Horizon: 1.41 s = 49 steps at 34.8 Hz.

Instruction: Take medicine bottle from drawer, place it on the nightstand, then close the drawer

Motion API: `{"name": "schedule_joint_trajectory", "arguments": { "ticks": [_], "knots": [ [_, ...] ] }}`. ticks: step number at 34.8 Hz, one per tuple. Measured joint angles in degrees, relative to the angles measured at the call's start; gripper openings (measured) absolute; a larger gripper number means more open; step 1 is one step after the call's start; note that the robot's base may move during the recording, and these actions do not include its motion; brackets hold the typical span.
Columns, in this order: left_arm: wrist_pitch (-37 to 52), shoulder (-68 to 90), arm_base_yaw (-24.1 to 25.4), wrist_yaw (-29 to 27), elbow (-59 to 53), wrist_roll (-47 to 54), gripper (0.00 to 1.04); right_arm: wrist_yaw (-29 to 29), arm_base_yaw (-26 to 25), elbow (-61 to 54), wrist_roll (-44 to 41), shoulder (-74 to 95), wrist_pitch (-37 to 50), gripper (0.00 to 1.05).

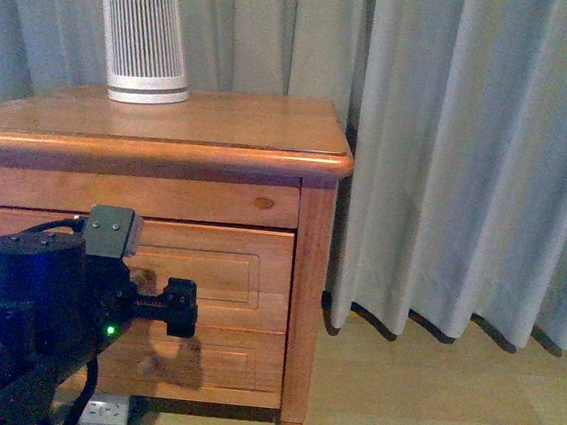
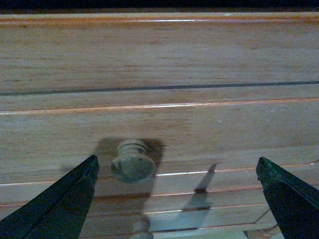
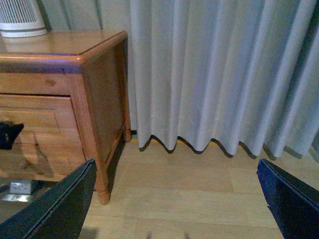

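Observation:
The honey-coloured nightstand (image 1: 201, 129) stands at the left. Its upper drawer (image 1: 228, 267) is shut, and its round knob (image 2: 132, 164) faces the left wrist camera. My left gripper (image 2: 177, 164) is open a short way in front of the drawer front, the knob lying nearer one finger (image 2: 70, 199) than the other. In the front view the left gripper (image 1: 179, 308) and its arm cover the knob. My right gripper (image 3: 175, 167) hangs open over bare floor to the right of the nightstand, holding nothing. The medicine bottle is hidden.
A tall white slatted device (image 1: 142, 33) stands on the nightstand's top at the back left. The lower drawer's knob (image 2: 141, 230) shows under the upper one. Grey curtains (image 1: 469, 160) hang behind and to the right. Wooden floor (image 1: 425, 407) lies below, and a white socket (image 1: 104, 411) is under the nightstand.

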Motion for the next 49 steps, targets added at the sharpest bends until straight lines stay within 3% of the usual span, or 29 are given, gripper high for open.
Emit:
{"name": "schedule_joint_trajectory", "arguments": {
  "ticks": [7,18,22,35,49],
  "knots": [
    [-1.14,1.42,0.90,0.04,2.56,0.15,0.98,0.00,0.00,0.00,0.00,0.00,0.00,0.98],
    [-1.70,2.29,1.33,-0.26,2.95,0.66,0.41,0.00,0.00,0.00,0.00,0.00,0.00,0.98],
    [-1.64,2.29,1.60,-0.59,2.95,0.68,0.27,0.00,0.00,0.00,0.00,0.00,0.00,0.98],
    [-0.17,1.09,1.42,-0.31,-0.15,2.38,0.23,0.00,-0.02,0.00,0.00,0.00,0.00,0.98],
    [-3.85,-15.30,-1.09,-0.79,-25.24,10.45,0.23,0.00,0.00,0.00,0.00,0.00,0.00,0.98]
  ]
}}
